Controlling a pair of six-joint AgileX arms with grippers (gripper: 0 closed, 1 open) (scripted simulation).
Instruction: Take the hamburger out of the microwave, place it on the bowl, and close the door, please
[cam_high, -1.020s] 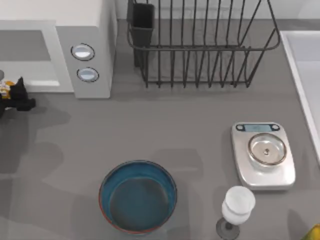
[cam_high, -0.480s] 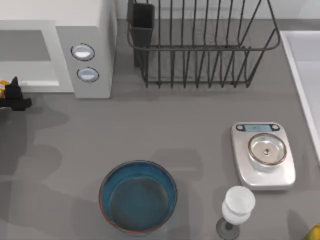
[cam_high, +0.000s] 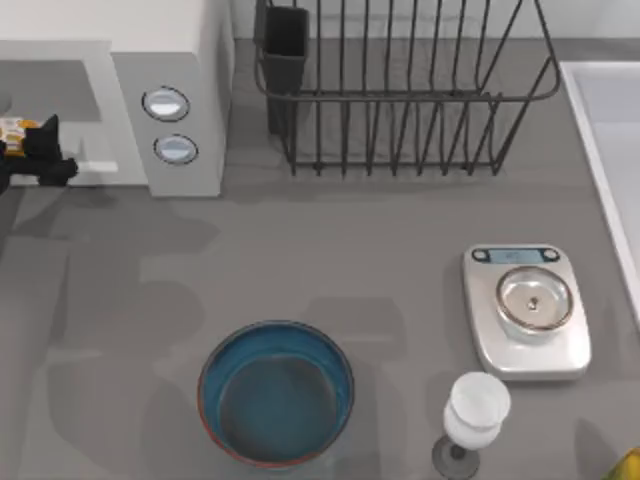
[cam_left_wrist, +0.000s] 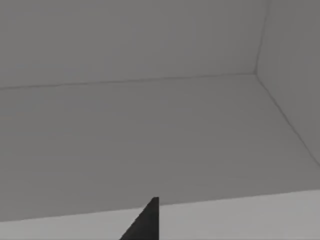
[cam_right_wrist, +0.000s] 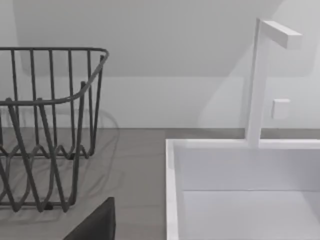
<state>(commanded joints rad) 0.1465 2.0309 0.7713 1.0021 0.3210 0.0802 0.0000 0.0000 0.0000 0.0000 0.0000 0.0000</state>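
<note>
Top view, far left edge: the left hand (cam_high: 35, 160) is cut off by the frame, only its dark fingers showing at the mouth of the microwave (cam_high: 150, 100). A scrap of the hamburger (cam_high: 12, 130), white wrapper with orange mark, sits just beside those fingers on the cavity side, mostly cropped. Touching or apart, gripped or not: cannot tell. How far the left hand is open cannot be told either.

The door is not identifiable; the oven front appears open, with the grey cavity floor exposed.

Left wrist view: bare grey cavity floor and walls of the microwave (cam_left_wrist: 150, 125), one dark fingertip (cam_left_wrist: 147, 222) poking in at the frame edge.

Right wrist view: a dark finger (cam_right_wrist: 95, 225) at the frame edge, the wire rack (cam_right_wrist: 45, 125) and a white sink (cam_right_wrist: 172, 185) beyond. The right hand's opening cannot be told.

The bowl (cam_high: 345, 375) stands on the worktop (cam_high: 350, 250), near the front edge and well apart from the left hand. A scale (cam_high: 527, 310) and a glass (cam_high: 472, 420) stand to its right.
</note>
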